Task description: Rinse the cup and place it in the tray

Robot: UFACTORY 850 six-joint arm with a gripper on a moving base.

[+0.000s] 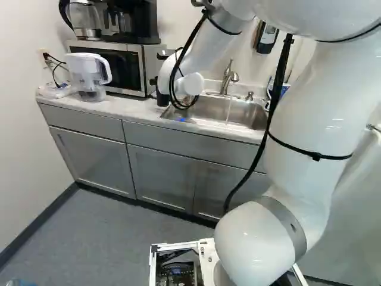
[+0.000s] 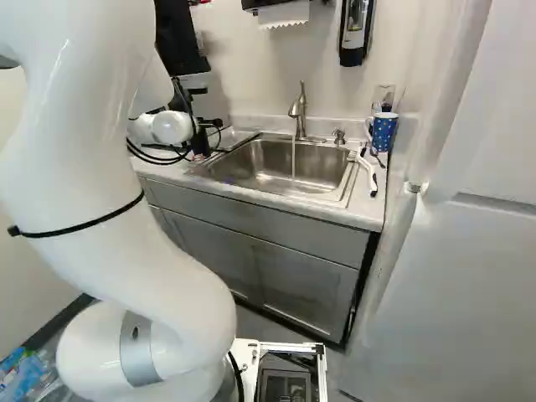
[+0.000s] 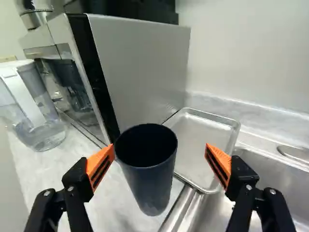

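Note:
My gripper [image 1: 159, 67] is above the counter left of the sink in the left base view. In the wrist view the gripper [image 3: 160, 149] stands open, and the dark blue cup [image 3: 153, 188] is upright on the counter between and ahead of its fingers. The cup's rim is close to one orange pad [image 3: 100, 166], with a wide gap to the other; contact cannot be told. The cup [image 1: 162, 99] shows partly in the left base view. A metal tray [image 3: 200, 137] lies flat behind the cup, beside the microwave. Water [image 2: 293, 159] runs from the tap [image 2: 299, 110] into the sink [image 2: 260, 167].
The microwave [image 3: 140, 67] rises close behind the cup, with a coffee maker [image 1: 134, 21] on top. A water pitcher [image 1: 89, 76] stands beside it. Right of the sink are a spotted blue mug [image 2: 383, 132] and a white-handled brush [image 2: 368, 174]. The wall [image 3: 241, 53] is behind the tray.

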